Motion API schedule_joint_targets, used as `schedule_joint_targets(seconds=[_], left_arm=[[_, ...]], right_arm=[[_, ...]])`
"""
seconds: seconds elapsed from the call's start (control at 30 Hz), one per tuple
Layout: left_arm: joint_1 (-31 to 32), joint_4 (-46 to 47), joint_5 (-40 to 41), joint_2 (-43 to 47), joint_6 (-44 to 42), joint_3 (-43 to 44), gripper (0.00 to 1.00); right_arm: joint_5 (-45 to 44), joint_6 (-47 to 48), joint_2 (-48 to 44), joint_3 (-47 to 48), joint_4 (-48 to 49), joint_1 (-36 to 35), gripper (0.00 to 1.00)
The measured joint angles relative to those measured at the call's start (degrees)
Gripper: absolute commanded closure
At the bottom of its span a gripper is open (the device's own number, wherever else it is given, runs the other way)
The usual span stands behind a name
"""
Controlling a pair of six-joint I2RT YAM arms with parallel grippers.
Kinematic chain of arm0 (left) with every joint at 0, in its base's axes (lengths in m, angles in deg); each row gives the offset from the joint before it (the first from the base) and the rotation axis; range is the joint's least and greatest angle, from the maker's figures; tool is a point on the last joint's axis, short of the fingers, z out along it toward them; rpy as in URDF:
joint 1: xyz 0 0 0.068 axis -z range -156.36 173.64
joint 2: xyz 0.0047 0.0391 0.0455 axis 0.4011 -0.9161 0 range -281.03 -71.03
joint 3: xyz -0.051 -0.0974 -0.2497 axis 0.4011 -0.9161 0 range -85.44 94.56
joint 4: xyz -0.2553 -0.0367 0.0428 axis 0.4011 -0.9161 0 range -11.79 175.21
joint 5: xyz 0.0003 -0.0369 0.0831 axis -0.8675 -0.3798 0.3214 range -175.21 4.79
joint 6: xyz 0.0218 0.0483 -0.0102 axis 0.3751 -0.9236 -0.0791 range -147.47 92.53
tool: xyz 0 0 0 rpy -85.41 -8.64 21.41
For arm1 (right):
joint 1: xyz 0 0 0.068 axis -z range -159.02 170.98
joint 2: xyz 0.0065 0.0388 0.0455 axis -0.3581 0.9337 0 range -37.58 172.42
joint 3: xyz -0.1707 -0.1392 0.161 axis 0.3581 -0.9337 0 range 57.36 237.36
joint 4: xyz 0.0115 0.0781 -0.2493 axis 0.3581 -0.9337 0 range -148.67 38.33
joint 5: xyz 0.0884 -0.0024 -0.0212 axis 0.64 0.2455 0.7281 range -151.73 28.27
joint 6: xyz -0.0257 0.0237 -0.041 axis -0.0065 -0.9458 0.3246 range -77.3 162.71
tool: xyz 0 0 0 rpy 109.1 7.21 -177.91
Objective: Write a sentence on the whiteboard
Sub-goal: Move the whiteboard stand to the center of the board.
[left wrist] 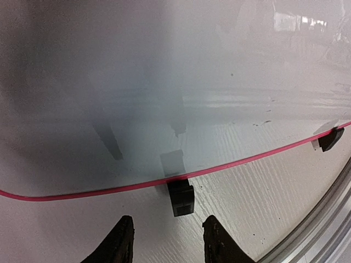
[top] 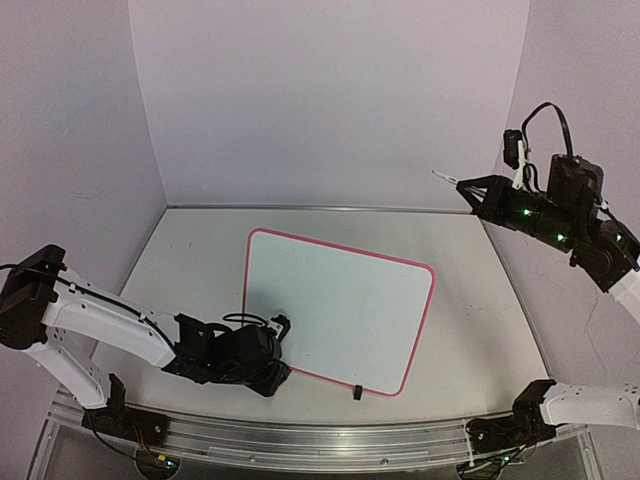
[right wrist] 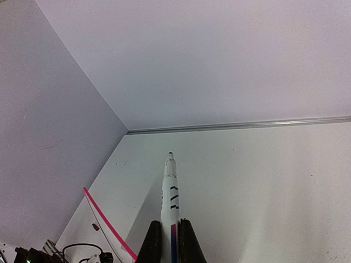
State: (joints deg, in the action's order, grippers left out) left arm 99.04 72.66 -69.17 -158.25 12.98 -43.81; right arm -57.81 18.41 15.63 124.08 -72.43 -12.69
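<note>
Lower left, the left gripper [left wrist: 168, 224], fingers apart, faces the edge clip [left wrist: 181, 198] of the whiteboard [top: 350, 300], likely to pin it, while the right gripper [right wrist: 170, 230], upper right, clamps a marker [right wrist: 170, 192] aloft.

One whiteboard [top: 340, 300]; two black clips [left wrist: 180, 198]; one marker [right wrist: 171, 186]; two hands: left hand [left wrist: 169, 221], right hand [right wrist: 170, 223].
</note>
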Motion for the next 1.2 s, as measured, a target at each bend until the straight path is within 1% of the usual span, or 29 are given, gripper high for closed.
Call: schedule_joint_targets(seconds=[0.17,0.37,0.7,0.8,0.97,1.2], left_arm=[[0.0,0.6,-1.2,-2.1,-0.3,0.7,0.65],[0.0,0.4,-2.2,-5.5,-1.1,4.1,0.72],[0.3,-2.7,-0.3,-8.0,-1.2,6.9,0.84],[0.4,-3.6,0.5,-8.7,-0.9,7.8,0.86],[0.3,-4.8,1.9,-10.0,0.6,9.3,1.00],[0.1,-5.6,3.8,-11.3,1.7,10.6,1.00]], right_arm=[[-0.4,0.0,-0.6,-0.5,0.1,0.0,1.00],[-1.4,-0.3,-1.5,-1.6,0.1,0.0,1.00],[-2.5,-0.7,-2.7,-1.9,0.2,0.0,1.00],[-2.8,-0.7,-2.7,-1.9,0.1,0.0,1.00],[-3.0,-0.9,-2.7,-1.9,0.1,0.0,1.00],[-3.5,-1.1,-2.7,-2.2,0.1,0.0,1.00]])
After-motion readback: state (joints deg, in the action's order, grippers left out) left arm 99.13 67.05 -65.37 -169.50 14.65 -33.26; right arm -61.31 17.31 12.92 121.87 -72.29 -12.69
